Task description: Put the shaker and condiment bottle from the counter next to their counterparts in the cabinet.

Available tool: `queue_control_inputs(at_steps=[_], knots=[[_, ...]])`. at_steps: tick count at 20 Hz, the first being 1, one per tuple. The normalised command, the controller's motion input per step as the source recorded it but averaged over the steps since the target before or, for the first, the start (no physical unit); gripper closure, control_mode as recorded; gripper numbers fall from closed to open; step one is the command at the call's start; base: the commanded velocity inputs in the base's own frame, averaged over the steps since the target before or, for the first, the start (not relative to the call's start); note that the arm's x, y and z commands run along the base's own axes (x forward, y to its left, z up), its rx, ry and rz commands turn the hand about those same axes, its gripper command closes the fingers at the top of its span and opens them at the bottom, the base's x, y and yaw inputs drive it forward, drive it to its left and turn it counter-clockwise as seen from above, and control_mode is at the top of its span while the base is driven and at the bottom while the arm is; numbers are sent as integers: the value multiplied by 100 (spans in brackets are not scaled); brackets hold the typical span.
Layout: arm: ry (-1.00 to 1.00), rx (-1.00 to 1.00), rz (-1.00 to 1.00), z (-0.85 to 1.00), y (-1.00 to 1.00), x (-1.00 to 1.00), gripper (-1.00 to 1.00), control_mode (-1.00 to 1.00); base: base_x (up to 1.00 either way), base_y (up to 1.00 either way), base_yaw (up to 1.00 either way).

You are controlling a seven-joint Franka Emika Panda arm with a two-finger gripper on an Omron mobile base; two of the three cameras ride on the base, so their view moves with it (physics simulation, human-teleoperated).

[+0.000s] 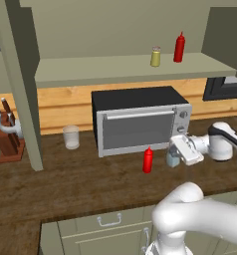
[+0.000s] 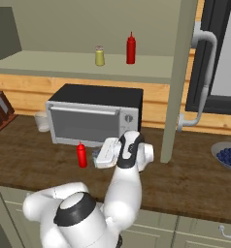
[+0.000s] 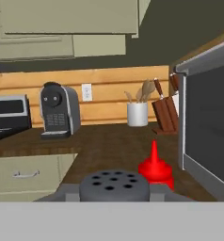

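The pale blue-grey shaker (image 1: 172, 160) stands on the dark wood counter (image 1: 80, 184) in front of the microwave's right end, with my gripper (image 1: 175, 156) shut on it from the right. Its grey perforated cap (image 3: 114, 186) sits low in the hand view between the fingertips. The condiment bottle (image 1: 148, 160), red with a pointed nozzle, stands upright just left of the shaker (image 3: 155, 169). Up in the cabinet, on its pale shelf (image 1: 100, 69), their counterparts stand side by side: a yellowish shaker (image 1: 156, 57) and a red bottle (image 1: 179, 48).
The black microwave (image 1: 138, 119) stands right behind the work spot, under the shelf. A glass (image 1: 70, 137) and a knife block (image 1: 8, 142) are to its left. A thick cabinet post (image 2: 178, 72) rises to the right, and a bowl of blueberries (image 2: 229, 155) lies beyond it.
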Motion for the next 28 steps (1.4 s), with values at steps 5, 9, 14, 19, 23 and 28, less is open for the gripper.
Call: queue_control_inputs(at_steps=[5, 9, 14, 19, 23, 28], knots=[[0, 0, -17, 15, 0, 0, 100, -100, 0, 0, 0], [0, 0, -19, 15, 0, 0, 100, -100, 0, 0, 0], [0, 0, -21, 20, 0, 0, 100, -100, 0, 0, 0], [-1, 0, -23, 23, 0, 0, 100, -100, 0, 0, 0], [-4, 0, -24, 23, 0, -1, 100, -100, 0, 0, 0], [-4, 0, -24, 18, 0, -1, 100, -100, 0, 0, 0]])
